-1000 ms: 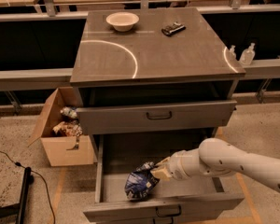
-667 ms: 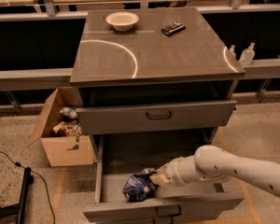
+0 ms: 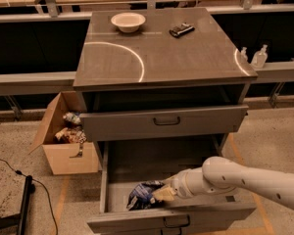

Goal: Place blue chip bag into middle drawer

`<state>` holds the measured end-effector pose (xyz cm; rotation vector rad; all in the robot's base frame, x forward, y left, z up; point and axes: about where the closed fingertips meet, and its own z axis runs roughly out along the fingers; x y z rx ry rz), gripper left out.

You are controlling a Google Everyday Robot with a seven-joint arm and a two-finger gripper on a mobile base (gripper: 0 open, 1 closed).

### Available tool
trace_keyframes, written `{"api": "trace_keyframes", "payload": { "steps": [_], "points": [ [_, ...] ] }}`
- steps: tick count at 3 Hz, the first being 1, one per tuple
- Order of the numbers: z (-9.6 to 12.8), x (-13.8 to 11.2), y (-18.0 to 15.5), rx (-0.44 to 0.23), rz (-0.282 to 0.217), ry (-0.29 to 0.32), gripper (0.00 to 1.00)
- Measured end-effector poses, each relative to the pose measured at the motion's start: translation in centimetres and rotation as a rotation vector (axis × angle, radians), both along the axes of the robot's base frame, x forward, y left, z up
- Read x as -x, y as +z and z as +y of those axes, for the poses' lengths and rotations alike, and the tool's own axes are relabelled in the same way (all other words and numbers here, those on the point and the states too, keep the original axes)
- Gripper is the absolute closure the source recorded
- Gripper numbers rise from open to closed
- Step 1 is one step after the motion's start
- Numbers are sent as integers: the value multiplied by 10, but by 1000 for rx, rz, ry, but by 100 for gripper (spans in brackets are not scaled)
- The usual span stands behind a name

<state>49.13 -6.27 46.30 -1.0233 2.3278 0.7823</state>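
The blue chip bag, crumpled dark blue foil with light markings, lies inside the open middle drawer at its front left. The drawer is pulled far out below the cabinet. My gripper reaches in from the right on a white arm and is right against the bag's right side, low in the drawer. The bag's lower edge is hidden behind the drawer front.
The top drawer stands slightly out above the open one. A cream bowl and a small black device sit on the cabinet top. A cardboard box of items stands on the floor at the left. Two bottles stand at the right.
My arm and gripper have moved lower and a little left into the drawer. The bag has shifted slightly down and left with it.
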Motion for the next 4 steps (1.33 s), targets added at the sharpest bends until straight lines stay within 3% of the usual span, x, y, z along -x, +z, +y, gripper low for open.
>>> {"api": "trace_keyframes", "payload": {
  "steps": [1,3,4],
  "points": [
    [-15,-3,10,5,-15,-24,12],
    [-119,-1,86,189,-96,-156,58],
    [-125,-4,101,206,-120,-167,59]
  ]
}}
